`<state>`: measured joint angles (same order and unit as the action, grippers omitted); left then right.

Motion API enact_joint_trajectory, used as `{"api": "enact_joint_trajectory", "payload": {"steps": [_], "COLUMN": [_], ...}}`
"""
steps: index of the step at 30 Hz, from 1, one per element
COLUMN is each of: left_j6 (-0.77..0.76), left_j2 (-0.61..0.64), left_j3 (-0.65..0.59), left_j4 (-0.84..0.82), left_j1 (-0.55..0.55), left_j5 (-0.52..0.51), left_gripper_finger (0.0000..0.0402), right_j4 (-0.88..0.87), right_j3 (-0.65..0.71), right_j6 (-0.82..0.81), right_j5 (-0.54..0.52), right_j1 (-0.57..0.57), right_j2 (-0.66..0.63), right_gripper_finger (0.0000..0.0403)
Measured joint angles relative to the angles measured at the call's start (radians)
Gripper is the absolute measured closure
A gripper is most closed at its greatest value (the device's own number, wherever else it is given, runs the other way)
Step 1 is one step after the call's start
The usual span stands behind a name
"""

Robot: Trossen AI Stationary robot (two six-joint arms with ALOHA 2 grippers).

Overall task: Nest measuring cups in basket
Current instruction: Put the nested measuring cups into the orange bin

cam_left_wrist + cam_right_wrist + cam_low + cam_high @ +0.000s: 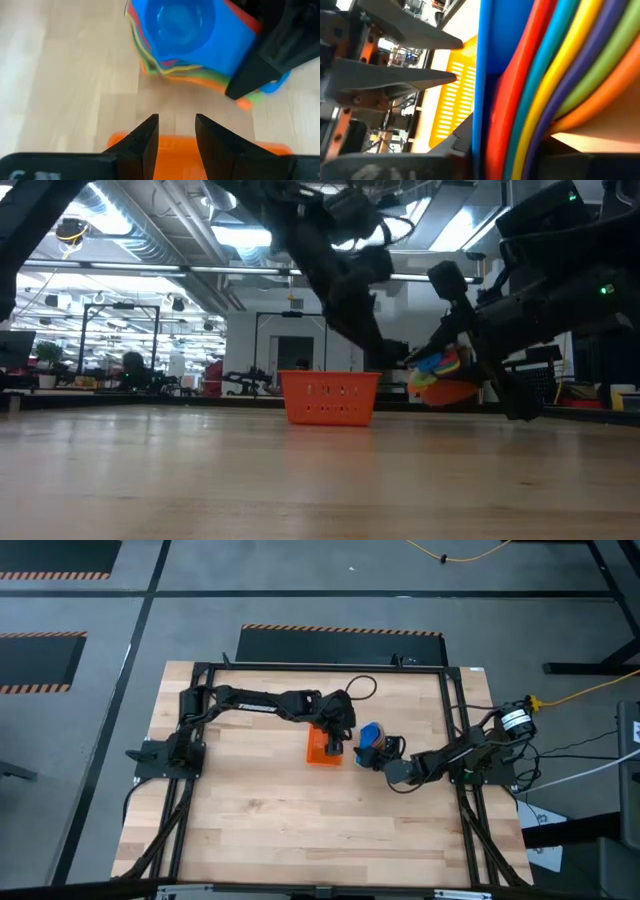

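Currently, scene: a pale wooden surface with two dark arms meeting near its middle, around an orange basket.
Right end effector: reaches in from the right edge of the surface and is closed on the stack of measuring cups; in the right wrist view the stack's coloured rims fill the picture, pressed between the dark fingers.
Stack of measuring cups: already nested into one another, a blue cup innermost and on top, with red, yellow, green and orange edges showing beneath it in the left wrist view.
Stack position: just to the right of the basket in the high view, not inside it; in the low view it hangs tilted and clear of the surface, at about the height of the basket's rim.
Left end effector: sits over the basket's right half, pointing toward the stack.
Left end effector opening: the two fingers stand a narrow gap apart with nothing between them; the basket's orange rim shows right below their tips.
Basket: stands upright on the surface near the centre, with slotted walls visible in the right wrist view.
Basket contents: hidden by the left arm from above, cannot tell.
Gap between stack and basket: a strip of bare wood separates them in the left wrist view.
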<state>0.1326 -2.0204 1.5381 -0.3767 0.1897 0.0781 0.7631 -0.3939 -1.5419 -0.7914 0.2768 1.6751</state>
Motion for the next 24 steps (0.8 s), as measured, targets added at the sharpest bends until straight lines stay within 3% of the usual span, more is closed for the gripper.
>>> {"api": "enact_joint_trajectory", "payload": {"steps": [7, 14, 24], "left_j6": [0.035, 0.038, 0.02], "left_j2": [0.126, 0.31, 0.595], "left_j3": [0.0, 0.0, -0.001], "left_j4": [-0.099, -0.206, -0.393], "left_j1": [-0.003, -0.018, -0.034], "left_j5": [-0.015, -0.015, -0.05], "left_gripper_finger": [0.028, 0.028, 0.028], "right_j4": [0.01, 0.025, -0.05], "right_j3": [0.003, -0.025, -0.208], "right_j6": [0.114, 0.255, 0.425], "right_j5": [0.006, 0.099, 0.373], "right_j1": [0.0, 0.0, -0.062], "right_j2": [-0.113, -0.228, -0.236], "right_gripper_finger": [0.0314, 0.0314, 0.0314]}}
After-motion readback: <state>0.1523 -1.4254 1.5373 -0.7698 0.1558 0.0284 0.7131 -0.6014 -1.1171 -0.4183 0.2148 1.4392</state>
